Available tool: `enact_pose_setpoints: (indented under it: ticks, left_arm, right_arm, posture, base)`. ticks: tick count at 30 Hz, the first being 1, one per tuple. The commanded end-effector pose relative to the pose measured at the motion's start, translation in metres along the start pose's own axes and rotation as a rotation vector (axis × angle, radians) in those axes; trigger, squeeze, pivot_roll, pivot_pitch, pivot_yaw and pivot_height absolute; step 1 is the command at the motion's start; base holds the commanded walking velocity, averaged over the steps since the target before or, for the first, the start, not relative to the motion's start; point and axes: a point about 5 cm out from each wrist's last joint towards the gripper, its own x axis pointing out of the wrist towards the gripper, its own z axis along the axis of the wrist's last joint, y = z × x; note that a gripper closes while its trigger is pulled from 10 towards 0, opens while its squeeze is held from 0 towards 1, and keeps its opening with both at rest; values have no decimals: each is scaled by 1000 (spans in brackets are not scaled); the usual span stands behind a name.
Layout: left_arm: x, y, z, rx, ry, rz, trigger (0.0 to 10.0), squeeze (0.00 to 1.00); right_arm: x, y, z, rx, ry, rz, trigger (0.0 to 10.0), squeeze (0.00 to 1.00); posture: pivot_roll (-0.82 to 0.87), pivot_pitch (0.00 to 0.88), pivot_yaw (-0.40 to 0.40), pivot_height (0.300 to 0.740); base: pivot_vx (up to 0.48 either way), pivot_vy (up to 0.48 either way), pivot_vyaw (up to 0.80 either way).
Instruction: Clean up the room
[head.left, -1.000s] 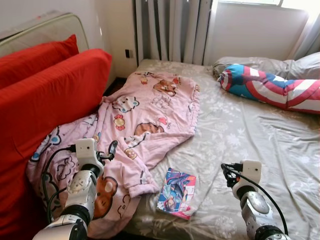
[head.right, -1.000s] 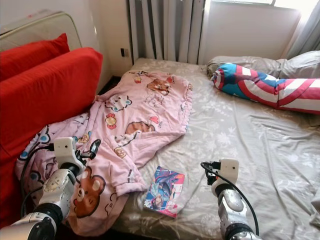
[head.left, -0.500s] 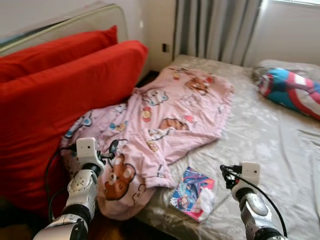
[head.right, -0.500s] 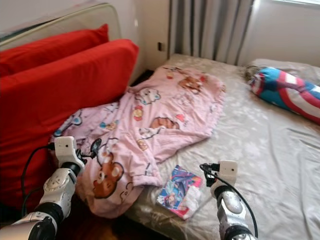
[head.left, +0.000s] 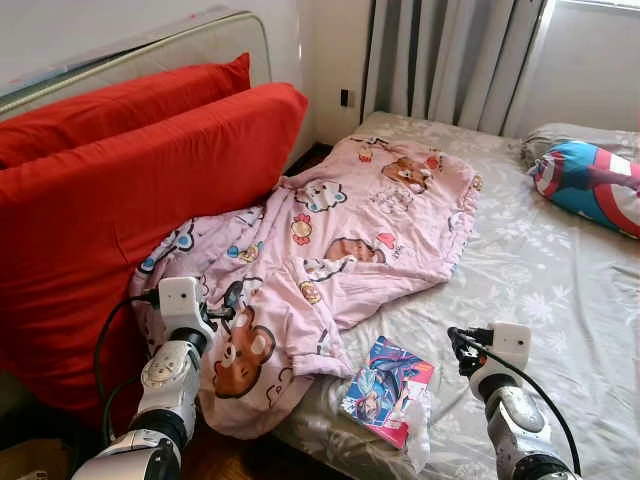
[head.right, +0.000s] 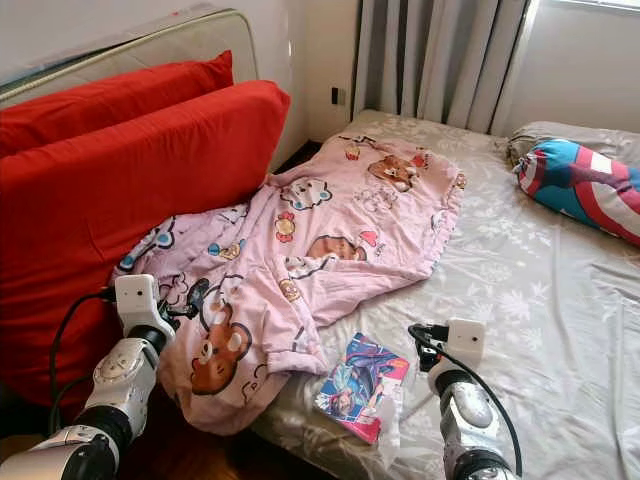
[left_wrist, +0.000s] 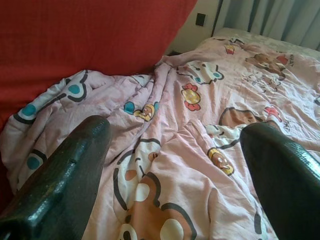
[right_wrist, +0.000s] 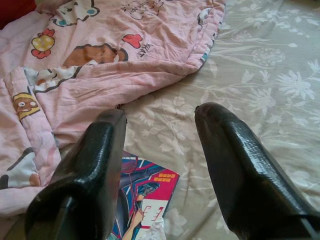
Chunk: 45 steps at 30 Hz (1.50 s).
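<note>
Striped red-white-blue bolster pillow (head.left: 590, 185) cut off at frame edge. Left gripper (left_wrist: 175, 165) fingers apart over pink cartoon-print blanket (head.left: 340, 240); right gripper (right_wrist: 160, 165) apart, colourful glossy book (head.left: 388, 390) just below-left. Grey floral bedsheet (head.left: 540, 280), red cushions (head.left: 130, 190), grey curtains (head.left: 450, 60).

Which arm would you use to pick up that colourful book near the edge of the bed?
Probably the right. The right gripper is open and already looks over the book, which lies just beside that arm. The left gripper, also open, faces the pink blanket instead.
</note>
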Motion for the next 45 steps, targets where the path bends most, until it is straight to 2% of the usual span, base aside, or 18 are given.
enact_pose_setpoints:
  ticks: [1, 5, 10, 16, 21, 24, 27, 30, 31, 32, 34, 37, 40, 45]
  left_arm:
    - [-2, 1, -2, 9, 2, -7, 10000, 0]
    - [-1, -3, 2, 16, -31, -36, 10000, 0]
    - [-1, -3, 7, 26, -70, -47, 10000, 0]
    - [-8, -8, 5, 28, -108, -69, 10000, 0]
    - [-17, -5, 3, 46, -140, -76, 10000, 0]
    - [-23, -4, 0, 54, -149, -77, 10000, 0]
    - [-36, -1, -9, 78, -141, -82, 10000, 0]
    - [-47, 13, -13, 102, -126, -51, 10000, 0]
    - [-47, 13, -13, 102, -126, -51, 10000, 0]
    - [-53, 23, -15, 112, -119, -21, 10000, 0]
    - [-56, 28, -15, 121, -115, -11, 10000, 0]
    - [-57, 30, -16, 126, -109, -3, 10000, 0]
    - [-62, 31, -15, 116, -114, 24, 10000, 0]
    - [-73, 41, -16, 107, -105, 77, 10000, 0]
  right_arm:
    - [4, 2, 8, 7, -31, -5, 10000, 0]
    - [10, 14, 33, -14, -189, 8, 10000, 0]
    - [10, 17, 42, -6, -256, 12, 10000, 0]
    - [1, 30, 38, -52, -313, 57, 10000, 0]
    - [-10, 29, 36, -85, -363, 52, 10000, 0]
    - [-16, 25, 32, -98, -366, 44, 10000, 0]
    - [-24, 13, 25, -126, -344, 26, 10000, 0]
    - [-30, -1, 22, -127, -325, -27, 10000, 0]
    - [-30, -1, 22, -127, -325, -27, 10000, 0]
    - [-32, -9, 21, -120, -313, -54, 10000, 0]
    - [-34, -11, 20, -108, -304, -63, 10000, 0]
    - [-34, -7, 16, -99, -284, -45, 10000, 0]
    - [-34, 10, 11, -102, -264, 30, 10000, 0]
    - [-35, 20, 6, -95, -248, 52, 10000, 0]
  posture:
    - [-33, 0, 1, 740]
    - [-39, 0, 8, 740]
    - [-38, 0, 9, 740]
    - [-49, 0, 26, 740]
    - [-69, 0, 26, 740]
    - [-73, 0, 24, 740]
    - [-63, 0, 1, 740]
    - [-51, 0, -20, 740]
    - [-51, 0, -20, 740]
    - [-41, 0, -31, 740]
    - [-32, 0, -41, 740]
    - [-25, 0, -47, 740]
    - [-6, 0, -46, 740]
    - [10, 0, -27, 740]
  base:
    - [0, 0, 0]
    - [0, 0, 0]
    - [0, 0, 0]
    - [0, 0, 0]
    - [0, 0, 0]
    - [0, 0, 0]
    - [0, 0, 0]
    - [0, 0, 0]
    - [0, 0, 0]
    - [0, 0, 0]
    - [0, 0, 0]
    - [0, 0, 0]
    - [0, 0, 0]
    - [0, 0, 0]
